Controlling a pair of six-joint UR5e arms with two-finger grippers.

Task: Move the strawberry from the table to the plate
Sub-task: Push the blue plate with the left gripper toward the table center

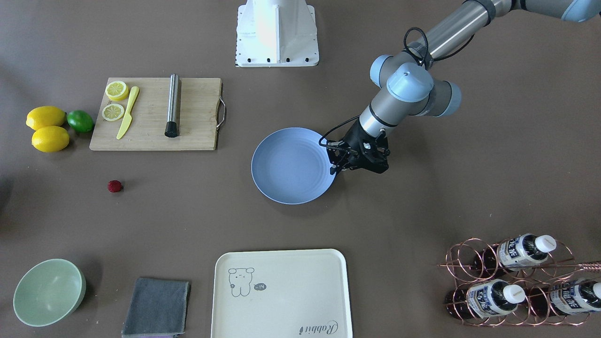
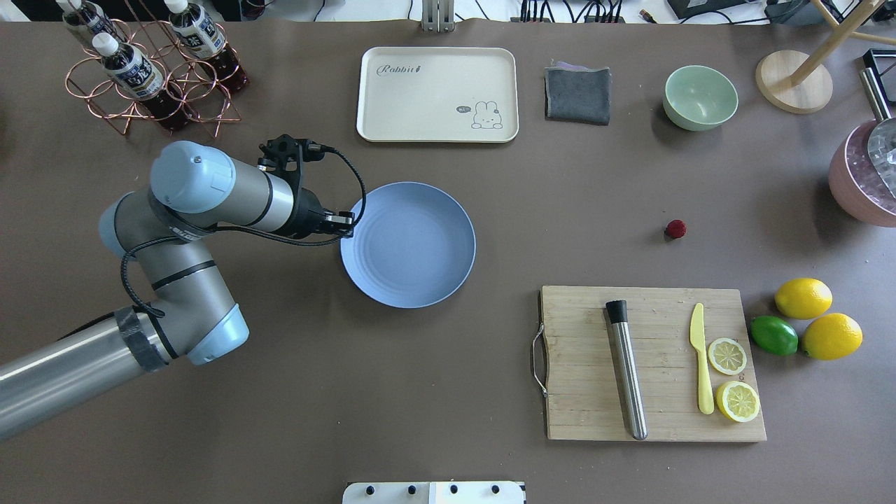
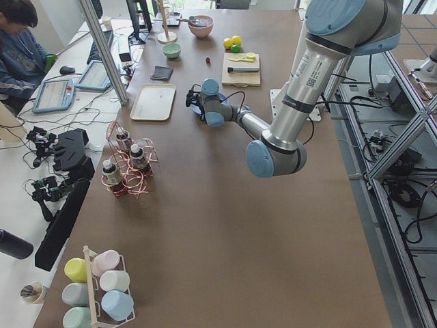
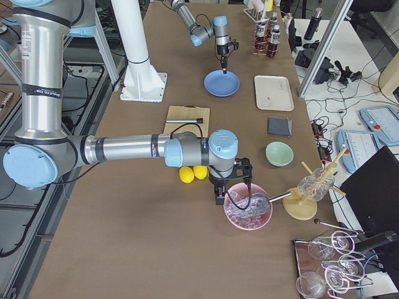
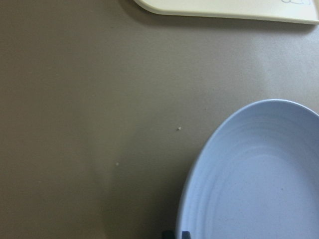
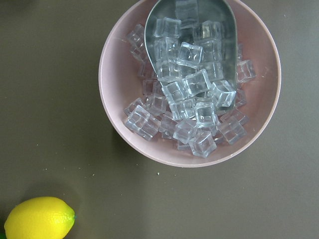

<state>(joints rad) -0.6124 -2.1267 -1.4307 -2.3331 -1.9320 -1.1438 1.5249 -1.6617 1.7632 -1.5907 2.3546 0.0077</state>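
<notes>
Left tool (image 2: pixel 348 220), tips closed on the rim of the plate (image 2: pixel 413 252) at frame centre; strawberry (image 2: pixel 675 229) lies well apart, centre right, and may roll away if pinched off-centre.

The right gripper (image 4: pixel 219 195) is too small to judge its jaws.

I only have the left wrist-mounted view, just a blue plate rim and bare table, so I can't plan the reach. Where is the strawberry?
Observer: The tiny dark red bumpy strawberry lies on the matte brown-grey table, on the robot's right side. It is just beyond the wooden cutting board and far from the round light blue plate.
Operator: Which arm is nearer it?
Observer: The right one. The right claw hangs over the pink bowl of ice cubes at the table's right end.
</notes>
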